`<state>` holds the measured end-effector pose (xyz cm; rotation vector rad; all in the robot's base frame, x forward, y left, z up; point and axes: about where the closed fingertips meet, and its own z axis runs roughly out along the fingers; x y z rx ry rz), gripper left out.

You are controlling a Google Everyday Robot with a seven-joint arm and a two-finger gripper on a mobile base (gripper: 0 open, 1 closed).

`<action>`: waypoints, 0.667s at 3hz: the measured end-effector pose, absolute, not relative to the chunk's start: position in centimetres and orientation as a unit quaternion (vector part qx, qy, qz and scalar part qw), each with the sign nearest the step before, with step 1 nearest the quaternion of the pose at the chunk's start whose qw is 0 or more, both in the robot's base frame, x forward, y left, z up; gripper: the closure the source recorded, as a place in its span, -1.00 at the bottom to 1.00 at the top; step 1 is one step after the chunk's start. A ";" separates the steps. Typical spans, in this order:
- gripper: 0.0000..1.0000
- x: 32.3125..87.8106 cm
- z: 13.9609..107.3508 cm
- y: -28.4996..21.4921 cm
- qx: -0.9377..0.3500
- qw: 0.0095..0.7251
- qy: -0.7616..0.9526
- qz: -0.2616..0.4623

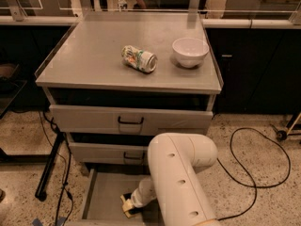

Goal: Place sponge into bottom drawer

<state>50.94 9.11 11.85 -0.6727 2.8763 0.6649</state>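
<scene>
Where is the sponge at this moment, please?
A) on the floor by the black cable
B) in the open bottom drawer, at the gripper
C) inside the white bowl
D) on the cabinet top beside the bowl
B: the sponge shows inside the bottom drawer, right at the gripper on the arm's low end.
</scene>
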 end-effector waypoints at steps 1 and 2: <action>-1.00 50.9 11.8 9.1 -0.222 0.057 0.948 0.219; -1.00 50.9 11.8 9.1 -0.222 0.057 0.948 0.219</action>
